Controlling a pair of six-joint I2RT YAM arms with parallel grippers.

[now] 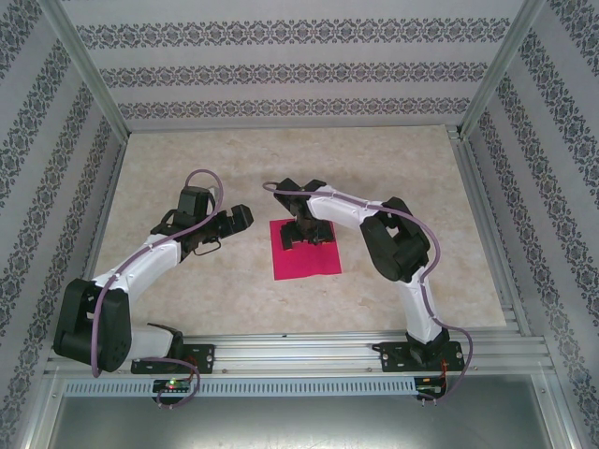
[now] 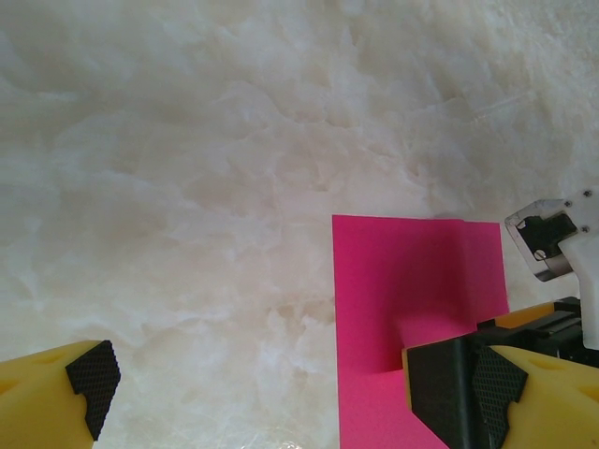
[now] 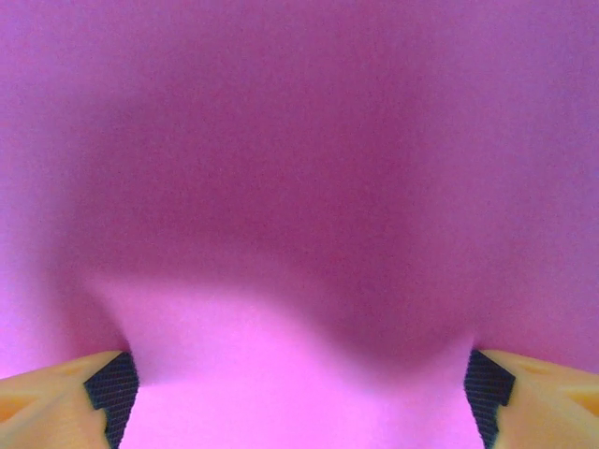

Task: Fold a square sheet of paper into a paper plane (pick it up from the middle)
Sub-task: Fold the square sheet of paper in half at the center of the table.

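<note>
Magenta-pink, the square sheet of paper (image 1: pixel 305 262) lies near the middle of the marbled table (image 1: pixel 187 299), unfolded. Your right gripper (image 1: pixel 304 234) is down on its far half, jaws spread wide. From the right wrist, both pads (image 3: pixel 112 388) sit at the paper's surface and the sheet (image 3: pixel 299 140) looks bowed between them, nothing pinched. Your left gripper (image 1: pixel 229 229) hangs just beside the sheet's left edge, jaws fully apart and empty.

**Surroundings, seen from my post**

Table (image 1: pixel 187 309): pale cream, marbled with faint veins, and it looks just as mottled up close under me.
Walls (image 1: pixel 281 70): white with dark floral bands, on three sides.
Metal posts (image 1: pixel 86 70): slanting at the back corners.
Ribbed metal rail (image 1: pixel 309 352): along the near edge.
</note>
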